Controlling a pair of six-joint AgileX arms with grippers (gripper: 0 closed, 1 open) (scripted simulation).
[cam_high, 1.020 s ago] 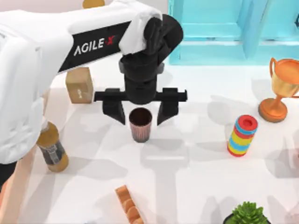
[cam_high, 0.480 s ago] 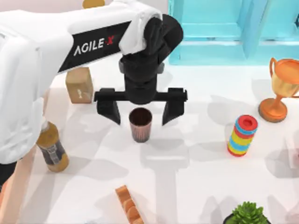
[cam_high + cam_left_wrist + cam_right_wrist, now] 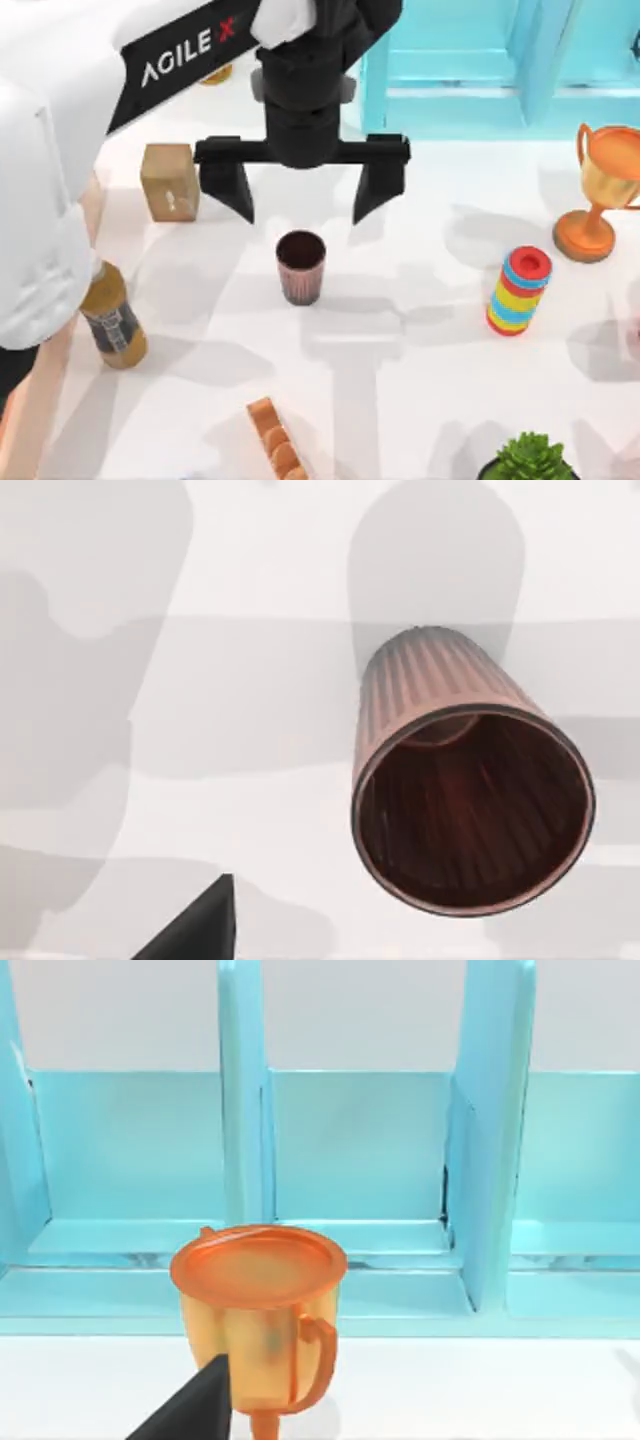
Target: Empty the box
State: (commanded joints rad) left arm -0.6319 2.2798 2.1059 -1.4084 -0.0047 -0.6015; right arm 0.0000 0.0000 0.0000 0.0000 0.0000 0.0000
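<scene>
Left gripper [image 3: 302, 197] spread wide, empty, above ribbed brown cup [image 3: 300, 266] on white table [image 3: 420, 350]. Nearby: tan block [image 3: 169, 181], amber bottle [image 3: 112, 316], striped ring stack [image 3: 520, 291], orange trophy [image 3: 600, 190]. Orange-brown wooden box [image 3: 30, 400] wall at table's left edge.

- The box [image 3: 35, 410] is orange-brown wood with a low raised wall.
- It lies at the tabletop's left edge.
- It is largely covered, with one slanting strip of wall visible and its inside hidden.

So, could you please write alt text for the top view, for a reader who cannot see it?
The left claw hangs open above a brown ribbed cup standing on the white table. Around it are a bottle, a tan block, a striped ring stack and an orange trophy.
</scene>
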